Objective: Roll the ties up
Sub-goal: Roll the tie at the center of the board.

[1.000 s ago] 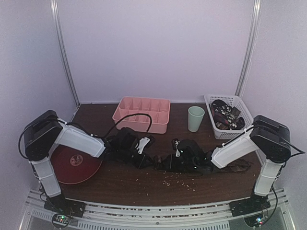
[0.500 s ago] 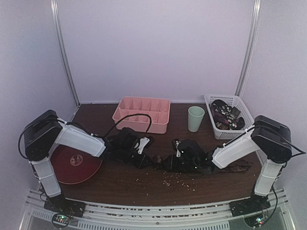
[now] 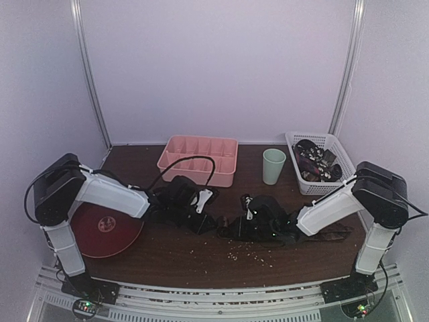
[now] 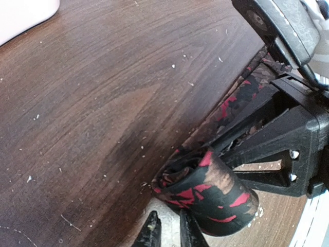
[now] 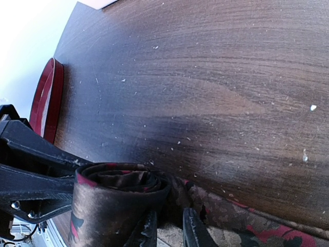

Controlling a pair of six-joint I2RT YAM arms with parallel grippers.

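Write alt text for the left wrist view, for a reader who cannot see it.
A partly rolled red-and-black tie lies on a dark wooden table, its coil beside the black right gripper. The left gripper shows at the bottom, fingertips close together.

Tie [image 4: 205, 198] before tray [image 3: 201, 176], cup [image 3: 273, 166] left of basket [image 3: 315, 137]

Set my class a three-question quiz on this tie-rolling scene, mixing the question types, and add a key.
1. True or false: the green cup stands between the pink tray and the white basket.
2. The patterned tie by the left gripper and right gripper is: A) lying fully flat; B) partly rolled into a coil; C) inside the basket.
3. Which arm does the red plate lie beside?
Key: 1 true; 2 B; 3 the left arm.
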